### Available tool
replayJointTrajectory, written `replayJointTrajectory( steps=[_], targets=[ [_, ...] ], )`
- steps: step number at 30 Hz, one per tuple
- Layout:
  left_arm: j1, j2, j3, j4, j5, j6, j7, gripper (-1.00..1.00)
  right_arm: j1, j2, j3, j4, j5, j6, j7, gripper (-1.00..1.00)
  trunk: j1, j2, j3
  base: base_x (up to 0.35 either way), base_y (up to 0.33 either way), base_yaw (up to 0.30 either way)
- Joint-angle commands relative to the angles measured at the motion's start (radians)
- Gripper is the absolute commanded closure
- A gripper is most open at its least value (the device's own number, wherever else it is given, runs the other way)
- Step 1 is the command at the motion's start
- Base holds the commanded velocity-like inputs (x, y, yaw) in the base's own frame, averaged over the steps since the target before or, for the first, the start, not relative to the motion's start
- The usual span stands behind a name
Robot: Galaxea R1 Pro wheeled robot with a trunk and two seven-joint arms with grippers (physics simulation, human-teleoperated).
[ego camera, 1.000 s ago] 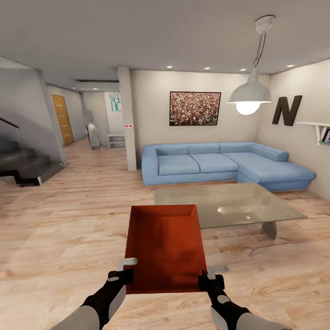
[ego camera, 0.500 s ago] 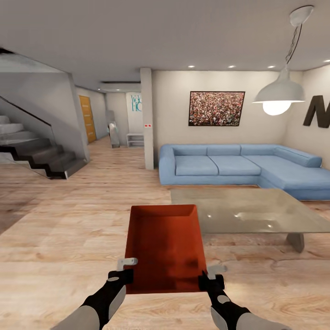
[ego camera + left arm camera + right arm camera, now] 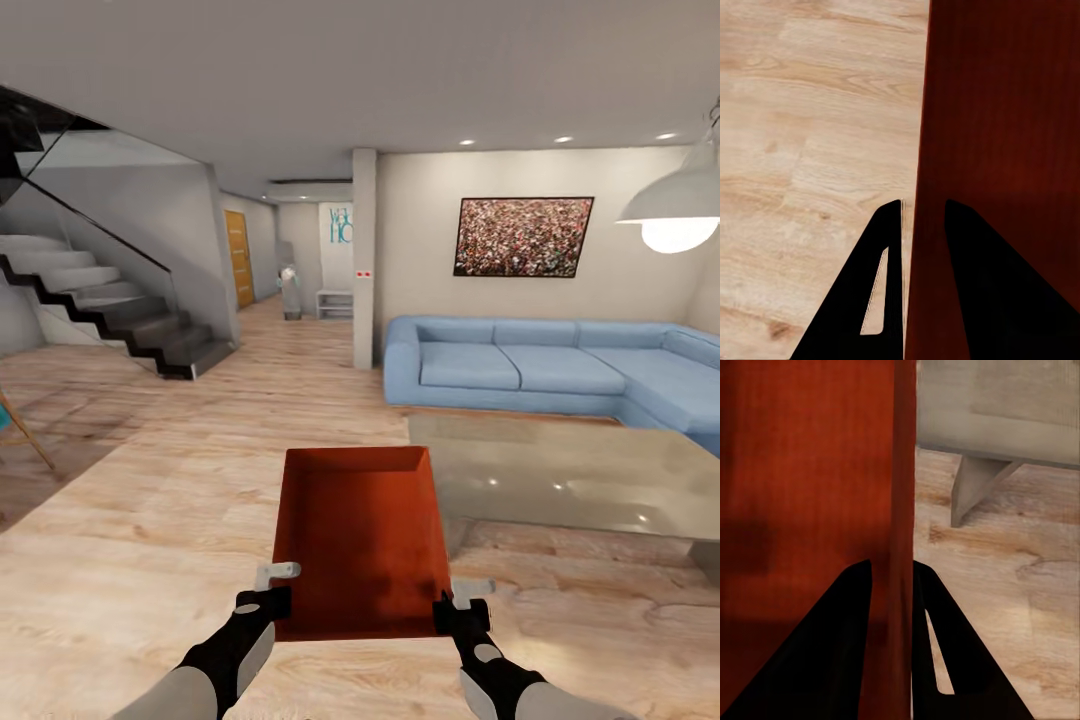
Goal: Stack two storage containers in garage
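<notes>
View has swung left toward the stairs (image 3: 130, 320); both sets of fingers (image 3: 889, 300) (image 3: 847, 660) stay clamped on the container (image 3: 362, 540) walls, transport under way.

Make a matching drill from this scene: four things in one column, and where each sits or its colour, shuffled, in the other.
Things:
1. storage container
2. sofa
3. staircase
4. coffee table

Descriptions:
A. blue, against the far wall
B. glass-topped, right of the bin
C. orange-red, held by both claws
D. dark steps at the left of the head view

Pairs: 1-C, 2-A, 3-D, 4-B. The left claw and right claw each pinch a side wall.
</notes>
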Motion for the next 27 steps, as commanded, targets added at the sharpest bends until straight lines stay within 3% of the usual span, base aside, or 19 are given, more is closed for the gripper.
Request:
replayJointTrajectory(
  steps=[1,27],
  targets=[
    [-0.001,0.001,0.013,-0.003,0.001,0.006,0.011,1.00,-0.001,0.000,-0.031,0.002,-0.031,-0.009,-0.013,1.00,0.000,-0.001,-0.001,0.000,0.000,0.272],
    [0.000,0.001,0.012,-0.003,0.001,0.006,0.011,1.00,-0.001,0.000,-0.031,0.002,-0.030,-0.009,-0.013,1.00,0.000,-0.001,-0.001,0.000,0.000,0.272]
  ],
)
